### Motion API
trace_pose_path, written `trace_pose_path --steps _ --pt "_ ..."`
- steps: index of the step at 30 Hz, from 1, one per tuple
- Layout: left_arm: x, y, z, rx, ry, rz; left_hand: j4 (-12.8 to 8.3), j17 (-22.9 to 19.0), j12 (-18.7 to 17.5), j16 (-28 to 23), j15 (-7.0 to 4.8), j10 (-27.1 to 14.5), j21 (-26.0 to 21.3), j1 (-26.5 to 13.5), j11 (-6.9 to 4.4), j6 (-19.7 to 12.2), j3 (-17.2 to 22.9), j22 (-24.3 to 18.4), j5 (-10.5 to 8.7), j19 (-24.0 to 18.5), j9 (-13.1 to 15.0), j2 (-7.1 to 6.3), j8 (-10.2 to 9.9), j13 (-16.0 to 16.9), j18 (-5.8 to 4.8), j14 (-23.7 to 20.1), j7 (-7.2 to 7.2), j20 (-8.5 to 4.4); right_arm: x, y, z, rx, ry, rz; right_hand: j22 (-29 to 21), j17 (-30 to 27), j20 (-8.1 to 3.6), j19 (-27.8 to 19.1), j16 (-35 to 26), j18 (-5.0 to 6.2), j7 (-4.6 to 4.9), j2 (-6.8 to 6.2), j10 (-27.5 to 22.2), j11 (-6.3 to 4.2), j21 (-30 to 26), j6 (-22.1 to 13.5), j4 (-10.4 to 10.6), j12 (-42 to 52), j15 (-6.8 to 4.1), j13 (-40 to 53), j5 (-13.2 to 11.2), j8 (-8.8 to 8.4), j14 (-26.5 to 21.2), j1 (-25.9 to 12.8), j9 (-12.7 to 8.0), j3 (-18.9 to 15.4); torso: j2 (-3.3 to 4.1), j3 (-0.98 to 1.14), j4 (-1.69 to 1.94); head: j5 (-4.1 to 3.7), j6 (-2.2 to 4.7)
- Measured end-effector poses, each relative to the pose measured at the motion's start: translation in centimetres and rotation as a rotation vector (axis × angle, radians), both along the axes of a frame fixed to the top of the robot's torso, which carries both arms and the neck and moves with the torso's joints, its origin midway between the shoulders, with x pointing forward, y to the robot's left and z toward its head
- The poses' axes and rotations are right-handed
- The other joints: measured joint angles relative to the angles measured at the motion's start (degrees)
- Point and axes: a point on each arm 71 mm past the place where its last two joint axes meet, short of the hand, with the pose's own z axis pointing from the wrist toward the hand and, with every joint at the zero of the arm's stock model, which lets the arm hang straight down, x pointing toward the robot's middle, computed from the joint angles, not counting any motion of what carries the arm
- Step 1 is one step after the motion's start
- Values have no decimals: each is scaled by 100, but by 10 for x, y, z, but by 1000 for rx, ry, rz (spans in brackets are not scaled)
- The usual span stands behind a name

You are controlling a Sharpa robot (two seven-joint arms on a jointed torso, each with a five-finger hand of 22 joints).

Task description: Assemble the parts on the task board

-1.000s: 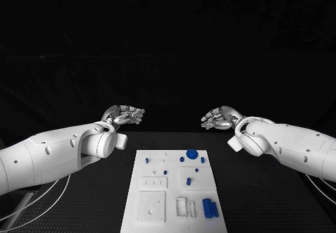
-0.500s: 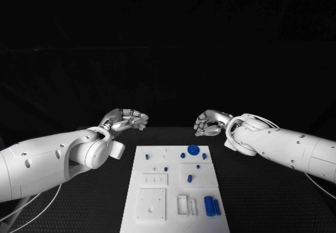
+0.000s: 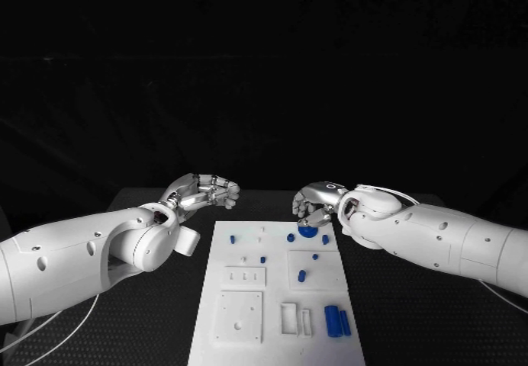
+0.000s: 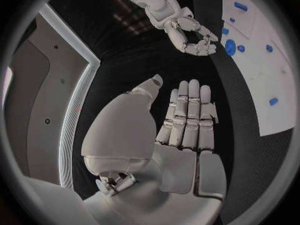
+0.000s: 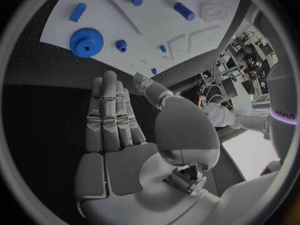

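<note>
The white task board (image 3: 275,297) lies in the middle of the black table. A blue gear (image 3: 308,229) sits at its far edge, with small blue pegs (image 3: 291,237) nearby and two larger blue cylinders (image 3: 334,321) at its near right. My right hand (image 3: 313,204) hovers just above the gear and hides part of it. In the right wrist view that hand (image 5: 115,120) is empty, fingers stretched toward the gear (image 5: 85,41). My left hand (image 3: 204,191) hangs off the board's far left corner. In its wrist view the left hand (image 4: 184,120) is empty, fingers straight.
The board has raised white blocks and slots (image 3: 242,276) on its left and near half. Black table (image 3: 132,335) surrounds the board on both sides. My right hand (image 4: 190,35) also appears in the left wrist view, beside the gear (image 4: 230,47).
My right hand has moved left and down, from off the board's far right to just over the gear. The left hand has come slightly nearer the board. The camera has tilted.
</note>
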Motion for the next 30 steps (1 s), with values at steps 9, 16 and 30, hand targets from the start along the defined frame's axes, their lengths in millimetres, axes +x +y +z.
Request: trace_pose_path --steps 9,16,30 --pt "1 -2 -1 -1 5 -8 0 14 -33 -34 0 -21 0 -43 21 0 0 4 0 0 0 -2 -39 0 -6 0 0 0 0 5 -6 -50 -28 20 122 171 -84 208 272 -1 0 -59 -95 31 109 -1 0 -50 12 -53 -89 -73 75 59 -32 0 166 -45 64 -48 21" --pt "1 -1 -1 0 8 -8 0 20 -61 -46 0 -21 0 -70 21 0 0 4 0 0 1 -20 -39 -1 -11 0 0 0 0 3 -11 -68 -29 17 126 453 -250 534 848 -39 0 -59 -135 -10 456 -1 0 -50 -12 -61 -89 -107 282 59 -41 0 282 -77 111 -79 37" --pt "2 -1 -1 2 15 -7 0 35 -107 -67 0 -21 -22 -70 21 21 0 3 0 0 1 -21 -69 -1 -37 -1 21 0 -1 6 -17 -87 -26 23 125 825 -478 759 1989 -42 1 -81 -178 -9 1425 -2 16 -50 -5 -60 -89 -138 332 37 -48 -16 447 -133 151 -125 76"
